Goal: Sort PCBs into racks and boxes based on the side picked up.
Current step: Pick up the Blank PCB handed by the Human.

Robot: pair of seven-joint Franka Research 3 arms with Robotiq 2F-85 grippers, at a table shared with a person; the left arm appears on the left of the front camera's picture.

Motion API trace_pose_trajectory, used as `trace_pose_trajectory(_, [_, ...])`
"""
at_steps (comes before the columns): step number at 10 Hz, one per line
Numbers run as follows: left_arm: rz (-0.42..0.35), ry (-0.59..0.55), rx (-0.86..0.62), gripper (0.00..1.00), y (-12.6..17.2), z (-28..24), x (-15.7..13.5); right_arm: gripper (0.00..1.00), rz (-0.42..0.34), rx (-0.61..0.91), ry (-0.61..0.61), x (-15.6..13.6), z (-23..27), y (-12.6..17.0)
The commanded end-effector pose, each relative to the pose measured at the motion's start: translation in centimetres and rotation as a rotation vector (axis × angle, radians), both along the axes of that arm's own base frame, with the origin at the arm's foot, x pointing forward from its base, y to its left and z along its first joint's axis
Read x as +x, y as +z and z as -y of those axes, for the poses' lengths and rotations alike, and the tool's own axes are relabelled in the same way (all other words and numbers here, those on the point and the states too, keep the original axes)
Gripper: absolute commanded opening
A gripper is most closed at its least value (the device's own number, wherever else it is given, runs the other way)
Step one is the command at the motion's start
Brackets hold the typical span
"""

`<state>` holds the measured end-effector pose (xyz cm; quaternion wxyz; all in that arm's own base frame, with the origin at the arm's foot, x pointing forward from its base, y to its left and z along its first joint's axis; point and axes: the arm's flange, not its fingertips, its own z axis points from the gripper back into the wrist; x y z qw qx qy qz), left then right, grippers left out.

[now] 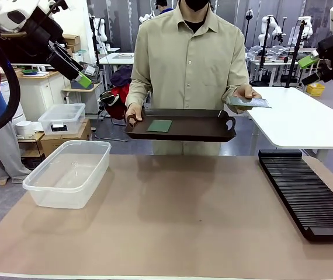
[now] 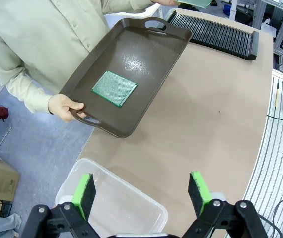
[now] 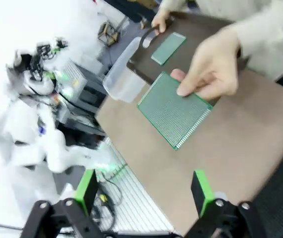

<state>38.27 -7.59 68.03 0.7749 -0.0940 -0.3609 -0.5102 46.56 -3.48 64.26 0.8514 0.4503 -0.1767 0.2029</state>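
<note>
My left gripper (image 1: 83, 77) hangs high over the left end of the table, jaws spread with nothing between the green pads; in the left wrist view it (image 2: 141, 191) is above the near rim of the clear tub (image 2: 112, 199). My right gripper (image 1: 309, 69) is up at the far right, also wide apart and empty (image 3: 144, 191).

The person at the far side holds a dark brown handled tray (image 1: 204, 127) level above the table's far edge, one hand (image 1: 133, 112) on its left handle. One PCB (image 1: 159, 125) lies flat on the tray floor, left of its middle, its edges roughly square to the tray's sides; it looks close to square, so I cannot tell its long axis.

The person's other hand (image 1: 247, 92) holds the second PCB (image 1: 249, 103) out toward my right arm, nearly flat, its long axis running left to right across the front view. In the right wrist view this board (image 3: 174, 110) shows a dotted green face, with a pale strip of contacts along one short edge — the edge away from the fingers.

The tub (image 1: 67, 172) sits on the brown mat at my left and the black slotted rack (image 1: 307, 192) at my right, its length running away from me. Any print on the boards is too small to read.
</note>
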Motion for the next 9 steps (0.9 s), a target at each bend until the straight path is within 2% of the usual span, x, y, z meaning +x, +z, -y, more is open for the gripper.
trace_pose_trajectory(1, [-0.001, 0.006, 0.008, 1.00, -0.1, 0.0, 0.0, 1.00, -0.120, 0.106, -0.089, 1.4, 0.3, -0.7])
trace_pose_trajectory(2, [-0.001, 0.006, 0.008, 1.00, -0.1, 0.0, 0.0, 1.00, -0.149, 0.145, -0.110, 1.8, 0.8, -1.8])
trace_pose_trajectory(3, [-0.001, 0.006, 0.008, 1.00, -0.1, 0.0, 0.0, 1.00, -0.136, 0.152, -0.130, 2.0, 1.0, -2.8])
trace_pose_trajectory(4, [-0.001, 0.006, 0.008, 1.00, -0.1, 0.0, 0.0, 1.00, -0.121, 0.088, -0.072, 1.7, 1.3, -2.2])
trace_pose_trajectory(8, [-0.001, 0.006, 0.008, 1.00, -0.1, 0.0, 0.0, 1.00, -0.129, 0.104, -0.089, 2.0, 1.4, -2.5])
trace_pose_trajectory(9, [-0.001, 0.006, 0.008, 1.00, -0.1, 0.0, 0.0, 1.00, -0.231, 0.184, -0.123, 3.3, 1.4, -3.3])
